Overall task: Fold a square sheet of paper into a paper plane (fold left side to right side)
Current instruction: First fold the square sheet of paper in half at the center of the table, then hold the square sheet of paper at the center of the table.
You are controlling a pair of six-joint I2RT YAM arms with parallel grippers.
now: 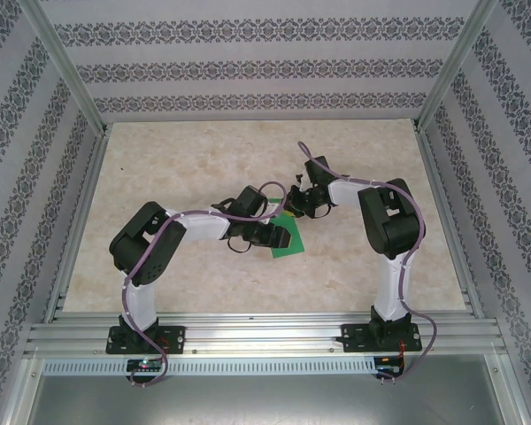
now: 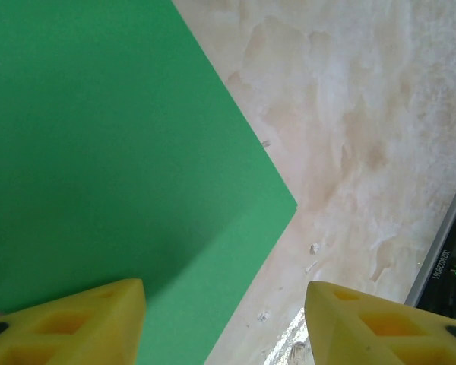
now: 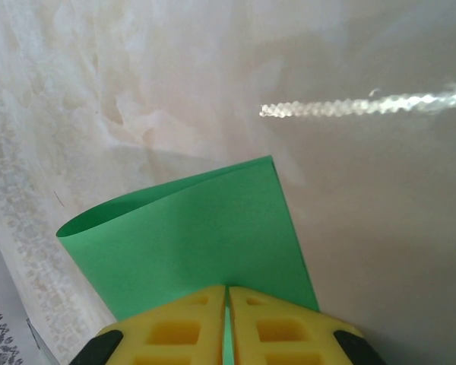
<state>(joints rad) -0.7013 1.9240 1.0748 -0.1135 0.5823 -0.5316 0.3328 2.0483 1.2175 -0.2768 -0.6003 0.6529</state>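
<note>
So you're early in this one, I'd say barely into the first fold. Your right gripper (image 3: 226, 319) is nearly shut, its tips on top of the square sheet of paper (image 3: 197, 236), and from that wrist cam you can see the green sheet bowing over in a soft loop on its left side: rounded, not pressed, so no real crease yet. From the top cam the sheet sits about mid-table (image 1: 203, 159), right between the two arms' tips, with a fair bit of it hidden under them. Your left gripper (image 2: 222, 293) hangs over the paper with its yellow jaws well apart and nothing between them; one finger is above the green, the other above bare tabletop next to a corner of the sheet. It's not holding anything. I can't tell from these shots whether the edges line up properly. What's left, as I read it: flatten the loop into a sharp crease, then do every later fold. Nothing here looks like a dart yet, so most of the job is ahead of you.
</note>
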